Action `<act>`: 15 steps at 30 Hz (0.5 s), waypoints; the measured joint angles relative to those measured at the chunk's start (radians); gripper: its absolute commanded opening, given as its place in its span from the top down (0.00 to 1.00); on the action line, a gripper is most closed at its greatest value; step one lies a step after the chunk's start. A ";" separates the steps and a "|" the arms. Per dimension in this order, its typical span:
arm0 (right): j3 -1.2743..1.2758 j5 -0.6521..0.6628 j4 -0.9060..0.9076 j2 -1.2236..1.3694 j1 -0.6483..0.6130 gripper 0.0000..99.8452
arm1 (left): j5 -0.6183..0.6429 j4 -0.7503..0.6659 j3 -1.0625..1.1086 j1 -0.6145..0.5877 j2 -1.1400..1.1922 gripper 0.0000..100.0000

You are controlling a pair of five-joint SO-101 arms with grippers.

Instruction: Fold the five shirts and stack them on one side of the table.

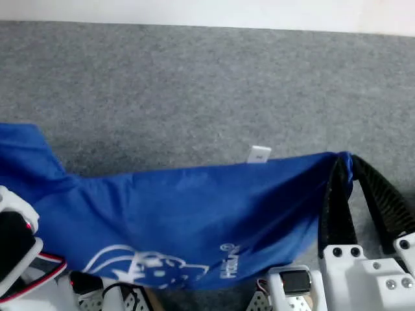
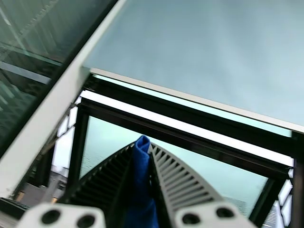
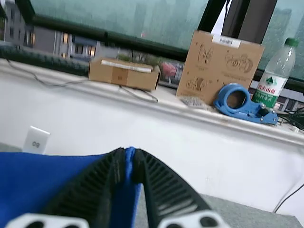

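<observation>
A blue shirt [image 1: 194,207] with white print hangs stretched above the grey table [image 1: 207,84], lifted at both ends. My right gripper [image 1: 345,159] is shut on its right top corner, and blue cloth [image 3: 42,175] is pinched between the black ribbed fingers [image 3: 161,190] of that gripper [image 3: 127,153]. My left gripper [image 2: 142,142] points upward toward the ceiling, shut on a fold of the same blue shirt [image 2: 141,190]. A small white tag [image 1: 259,154] sticks up at the shirt's top edge.
The grey table runs back to a white wall [image 1: 207,13]. Behind it, a ledge holds cardboard boxes [image 3: 221,61], a blue tape dispenser [image 3: 240,102] and a bottle [image 3: 277,71]. Arm bases [image 1: 363,272] crowd the near edge.
</observation>
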 measured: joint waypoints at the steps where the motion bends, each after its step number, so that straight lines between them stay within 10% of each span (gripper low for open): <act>1: 0.000 0.002 0.000 0.000 0.000 0.99 | 0.000 0.000 0.000 -0.011 0.000 0.99; 15: 0.308 0.006 -0.132 -0.003 0.072 0.99 | 0.000 -0.109 0.265 -0.091 0.002 0.99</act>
